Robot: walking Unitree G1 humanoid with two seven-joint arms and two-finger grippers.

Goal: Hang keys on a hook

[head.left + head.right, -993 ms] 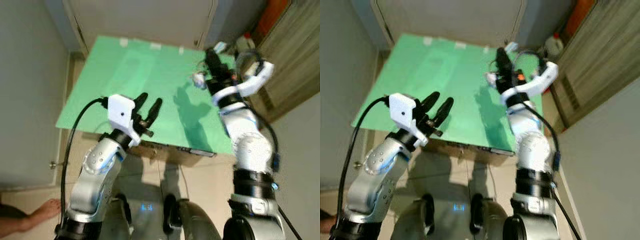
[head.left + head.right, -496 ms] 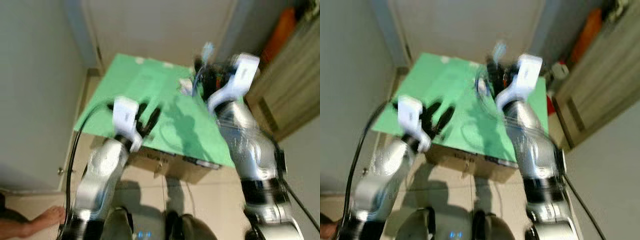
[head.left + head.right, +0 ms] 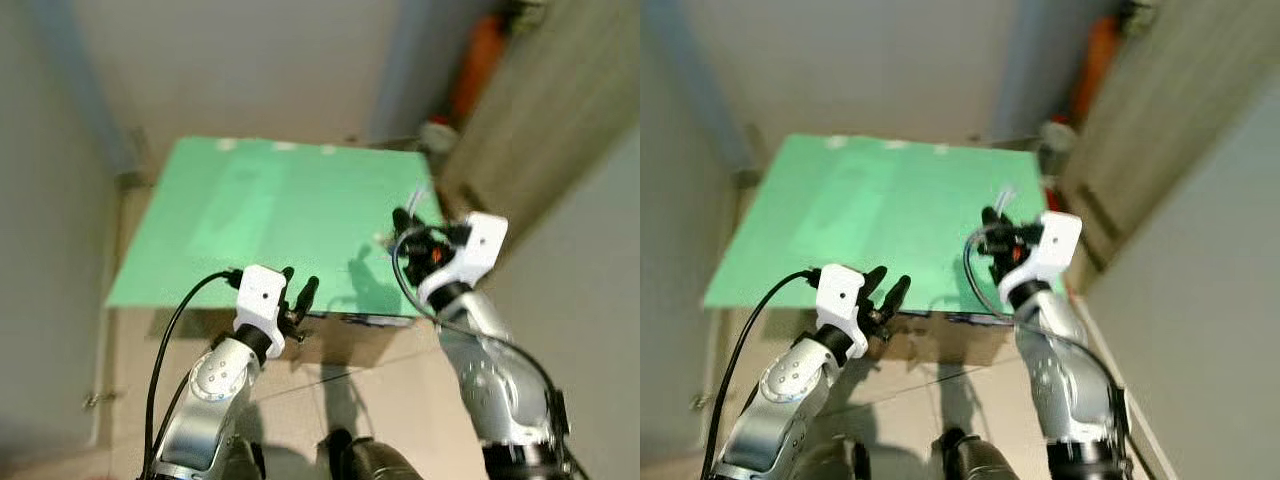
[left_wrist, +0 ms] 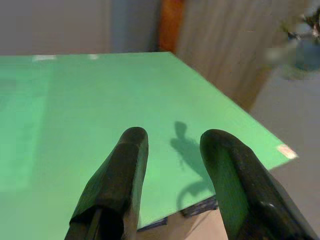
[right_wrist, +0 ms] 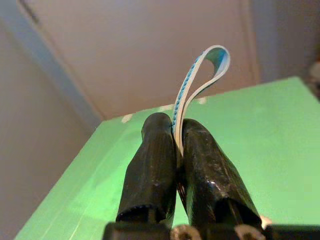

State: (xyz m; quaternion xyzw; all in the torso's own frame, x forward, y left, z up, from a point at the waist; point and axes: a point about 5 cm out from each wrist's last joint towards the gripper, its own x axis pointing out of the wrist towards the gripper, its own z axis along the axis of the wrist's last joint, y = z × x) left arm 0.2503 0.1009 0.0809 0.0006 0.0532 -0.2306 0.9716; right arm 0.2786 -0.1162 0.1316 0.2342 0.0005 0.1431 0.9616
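Camera has swung and pulled back since a second ago; the green flat tabletop (image 3: pixel 270 220) sits farther off. Right gripper (image 5: pixel 176 131) clenched on the keys' thin white-blue fabric strap loop (image 5: pixel 202 75), raised over the table's right edge. Left gripper (image 4: pixel 172 145) hangs parted, empty. Strap looks light and floppy, so hook it by the loop.

Table top: a big flat green sheet (image 3: pixel 270 215) with bits of pale tape along its far edge.
Box: a brown box (image 3: pixel 350 335) sits under the green sheet.
Orange thing: it stands in the far corner (image 3: pixel 475 65), blurry.
Wood panel: (image 3: pixel 560 110) beside the orange thing.
Floor: pale tiles (image 3: pixel 330 390).
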